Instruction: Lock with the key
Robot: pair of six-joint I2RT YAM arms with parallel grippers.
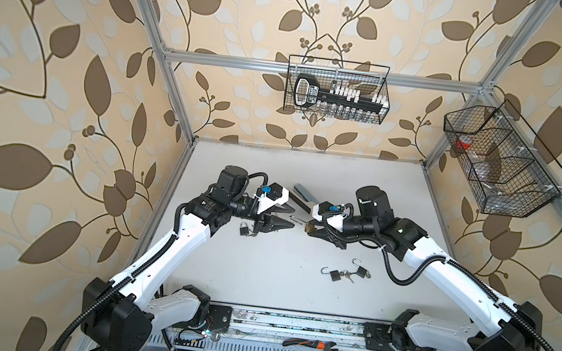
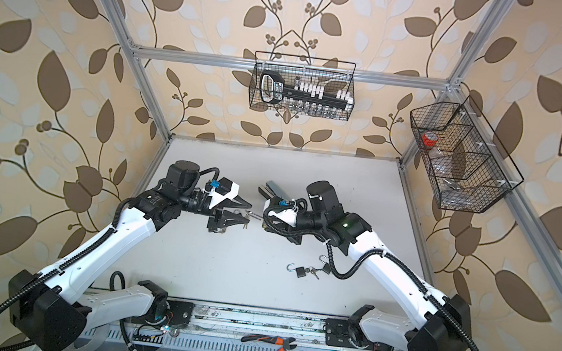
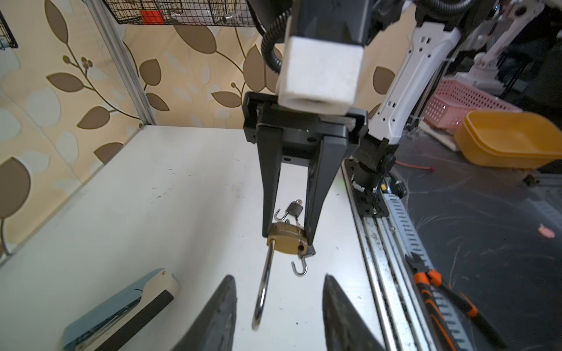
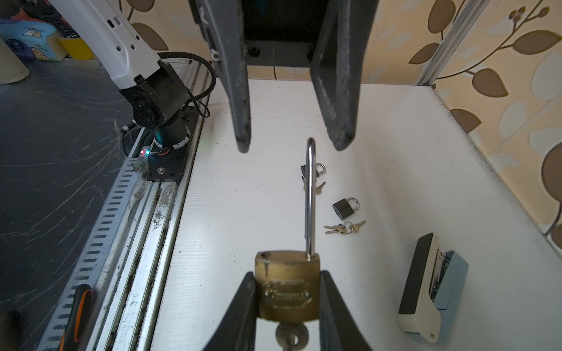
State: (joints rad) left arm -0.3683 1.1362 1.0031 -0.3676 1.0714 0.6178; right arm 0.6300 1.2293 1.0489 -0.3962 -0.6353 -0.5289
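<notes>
Step in hand, as I read it: closing the shackle before the key gets turned.

Centre-left in a top view, the left gripper [image 1: 292, 217] hangs above the white counter [image 1: 260, 288], pointing right. Its jaws stand partly apart and grasp nothing. In the right wrist view they straddle the bend of the shackle [image 4: 310, 197] near top centre, with no contact visible.

To the right of it, the shackle runs back to the brass padlock [image 4: 287, 282], which is raised off the counter at the middle of the top views. The free hole in its body is uncovered, so the lock is open.

Right again, the right gripper [image 3: 289, 238] is clenched on the padlock body, one finger on each narrow side. The key [image 4: 290, 334] sits in the keyhole at the bottom edge of the right wrist view.

Next move likely calls for pinching the shackle bend, swinging the free leg over its hole and pressing it home — without pushing the body out of the right grip.
</notes>
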